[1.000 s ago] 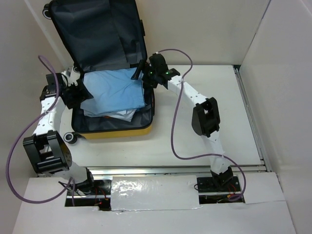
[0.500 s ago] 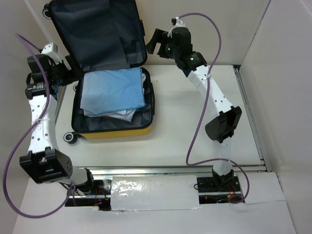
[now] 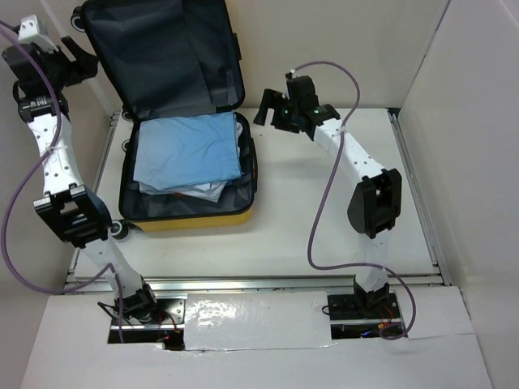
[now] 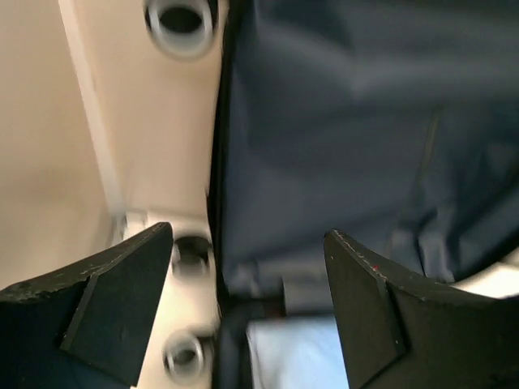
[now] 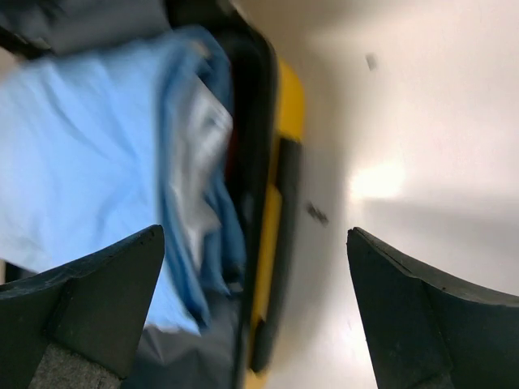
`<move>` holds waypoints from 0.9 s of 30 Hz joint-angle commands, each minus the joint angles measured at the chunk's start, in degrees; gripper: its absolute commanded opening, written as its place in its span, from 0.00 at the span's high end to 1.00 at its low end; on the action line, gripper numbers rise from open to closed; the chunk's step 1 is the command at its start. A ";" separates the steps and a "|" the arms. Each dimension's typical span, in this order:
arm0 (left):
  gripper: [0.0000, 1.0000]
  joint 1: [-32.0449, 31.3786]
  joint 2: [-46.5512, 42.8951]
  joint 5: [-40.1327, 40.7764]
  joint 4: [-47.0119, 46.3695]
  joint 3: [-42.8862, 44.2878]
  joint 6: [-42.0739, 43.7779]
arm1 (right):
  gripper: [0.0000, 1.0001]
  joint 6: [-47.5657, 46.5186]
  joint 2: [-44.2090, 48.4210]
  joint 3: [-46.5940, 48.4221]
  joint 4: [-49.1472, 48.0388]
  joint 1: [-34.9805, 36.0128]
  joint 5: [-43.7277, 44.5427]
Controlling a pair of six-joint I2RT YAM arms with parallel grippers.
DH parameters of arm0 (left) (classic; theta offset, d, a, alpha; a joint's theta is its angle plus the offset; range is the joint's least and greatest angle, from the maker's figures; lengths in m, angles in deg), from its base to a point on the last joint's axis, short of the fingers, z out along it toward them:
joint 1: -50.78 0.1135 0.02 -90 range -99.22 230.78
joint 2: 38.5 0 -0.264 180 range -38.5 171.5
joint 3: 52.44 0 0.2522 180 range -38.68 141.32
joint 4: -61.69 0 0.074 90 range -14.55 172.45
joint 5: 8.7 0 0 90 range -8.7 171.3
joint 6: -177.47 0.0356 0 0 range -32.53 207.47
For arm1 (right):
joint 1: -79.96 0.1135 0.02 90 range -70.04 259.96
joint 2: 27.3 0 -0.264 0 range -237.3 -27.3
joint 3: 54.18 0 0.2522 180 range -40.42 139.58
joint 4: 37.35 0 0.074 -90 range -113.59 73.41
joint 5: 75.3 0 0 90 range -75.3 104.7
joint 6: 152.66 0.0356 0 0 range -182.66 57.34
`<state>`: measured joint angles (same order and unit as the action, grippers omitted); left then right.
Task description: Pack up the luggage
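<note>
Luggage (image 3: 195,217): yellow hard-shell suitcase, open, on the left half of the tabletop (image 3: 324,235). Base lies flat; lid (image 3: 162,57) stands raised at the back, dark grey lining showing.
Contents: folded light-blue cloth (image 3: 186,146) on top; edge of a white cloth (image 3: 207,192) showing beneath it at the front.
Black wheel (image 3: 118,230) at the near left corner.
Left end effector (image 3: 81,58): raised beside the lid's upper left corner, fingers spread apart, holding nothing.
Right end effector (image 3: 264,109): just right of the luggage's back right corner, fingers spread apart, empty.
</note>
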<state>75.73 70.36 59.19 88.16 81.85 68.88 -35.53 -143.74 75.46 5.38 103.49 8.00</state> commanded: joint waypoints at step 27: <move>1.00 -4.74 14.74 1.54 -22.64 10.55 -3.21 | 0.00 1.61 18.53 -22.01 2.14 -0.33 -3.76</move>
<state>69.35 92.85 60.26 69.27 95.95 64.92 -33.56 -128.88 53.69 7.83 103.42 3.37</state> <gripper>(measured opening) 0.030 0.996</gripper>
